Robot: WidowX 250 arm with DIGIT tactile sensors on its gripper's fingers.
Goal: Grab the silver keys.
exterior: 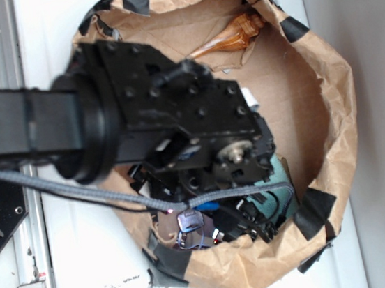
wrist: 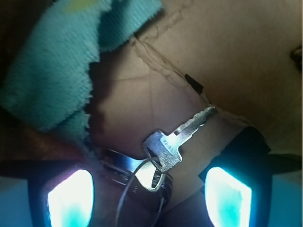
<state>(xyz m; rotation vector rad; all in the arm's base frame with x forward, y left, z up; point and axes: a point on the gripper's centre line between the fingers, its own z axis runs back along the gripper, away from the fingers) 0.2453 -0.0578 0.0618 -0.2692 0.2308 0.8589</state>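
The silver keys (wrist: 165, 146) lie on the brown cardboard floor (wrist: 227, 56) between the two fingertips of the gripper (wrist: 149, 196), a little ahead of them in the wrist view. One key shows plainly: a squarish head with stamped marks and a slim notched blade that points away from the gripper, up and to the right. Its head hangs on a thin wire ring (wrist: 137, 189) that loops back toward the gripper, with a second shiny piece under it. Neither fingertip touches the key; the jaws stand wide apart, one glowing pad (wrist: 71, 198) at the left and the other at the right, with the key in the gap.

Ahead and to the left of the gripper lies a teal cloth (wrist: 52, 80), its frayed edge near the keys but apart from them. A strip of black tape (wrist: 246, 144) sits just beyond the right pad.

In the exterior view the black arm (exterior: 105, 119) reaches in from the left and bends down into a brown paper-walled bin (exterior: 330, 92) patched with black tape, its wrist pointing downward over the near end. The keys (exterior: 191, 230) show there as a shiny glint under the gripper (exterior: 216, 218). An amber seashell lies at the far end of the bin, well apart from the gripper.
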